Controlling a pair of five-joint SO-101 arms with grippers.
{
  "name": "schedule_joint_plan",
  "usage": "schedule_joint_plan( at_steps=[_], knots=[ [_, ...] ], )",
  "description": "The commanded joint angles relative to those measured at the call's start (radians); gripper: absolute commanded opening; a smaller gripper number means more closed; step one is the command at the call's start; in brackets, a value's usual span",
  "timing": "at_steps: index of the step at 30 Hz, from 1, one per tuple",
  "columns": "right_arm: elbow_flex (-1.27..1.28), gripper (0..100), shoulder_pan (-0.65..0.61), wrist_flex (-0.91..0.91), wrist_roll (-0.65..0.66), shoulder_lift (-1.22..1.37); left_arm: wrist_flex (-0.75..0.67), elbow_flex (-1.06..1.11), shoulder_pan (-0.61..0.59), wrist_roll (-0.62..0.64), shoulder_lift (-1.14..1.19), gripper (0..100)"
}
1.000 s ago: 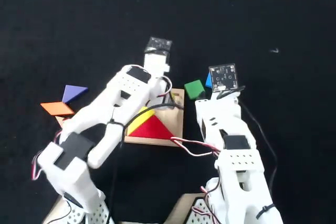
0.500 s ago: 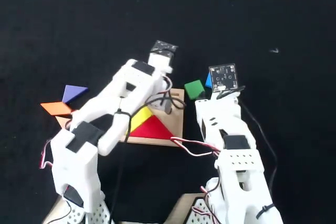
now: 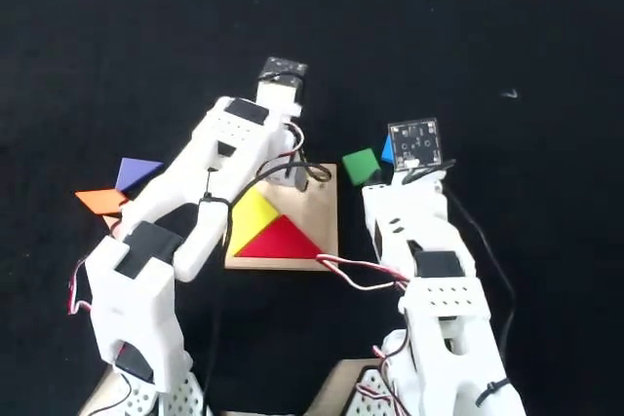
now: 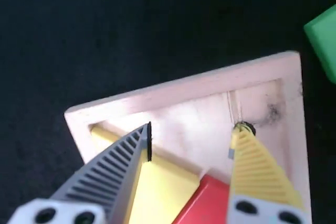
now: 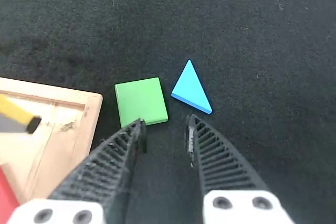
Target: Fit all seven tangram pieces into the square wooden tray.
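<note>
The square wooden tray [image 3: 322,204] lies mid-table and holds a yellow triangle [image 3: 252,213] and a red triangle [image 3: 281,240]. My left gripper [image 4: 191,137] hangs open over the tray's bare far half [image 4: 210,124], with nothing between its fingers; the yellow triangle [image 4: 157,192] and red triangle [image 4: 202,203] lie below it. A green square [image 3: 361,165] and a blue triangle [image 3: 387,150] rest just right of the tray. My right gripper [image 5: 164,129] stands open right by the green square [image 5: 140,101] and blue triangle [image 5: 191,87], holding nothing. Purple [image 3: 136,171] and orange [image 3: 105,201] pieces lie far left.
The black cloth [image 3: 507,94] spreads wide and bare to the back and right. The tray's corner [image 5: 79,114] lies beside the green square. Both arm bases [image 3: 409,367] crowd the table's front edge.
The left arm has swung back and leftward, uncovering more of the tray and the yellow triangle. The tray seems to have turned slightly. The right arm has kept still.
</note>
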Motion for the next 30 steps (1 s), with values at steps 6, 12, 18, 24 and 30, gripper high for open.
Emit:
schedule_joint_plan(
  at_steps=[6,12,18,24,30],
  knots=[
    [-0.005,13.4,-0.008,-0.025,0.011,0.004,-0.025,-0.128,-0.028,-0.014,0.109,25],
    [-0.005,13.4,-0.008,-0.025,0.011,0.004,0.094,-0.269,-0.096,-0.015,0.198,25],
    [-0.005,13.4,-0.008,-0.025,0.011,0.004,0.112,-0.312,-0.136,-0.06,0.219,25],
    [-0.005,13.4,-0.009,-0.025,0.011,0.005,0.112,-0.312,-0.148,-0.08,0.219,25],
    [-0.005,13.4,-0.009,-0.025,0.011,0.005,0.112,-0.317,-0.217,-0.06,0.219,25]
  ],
)
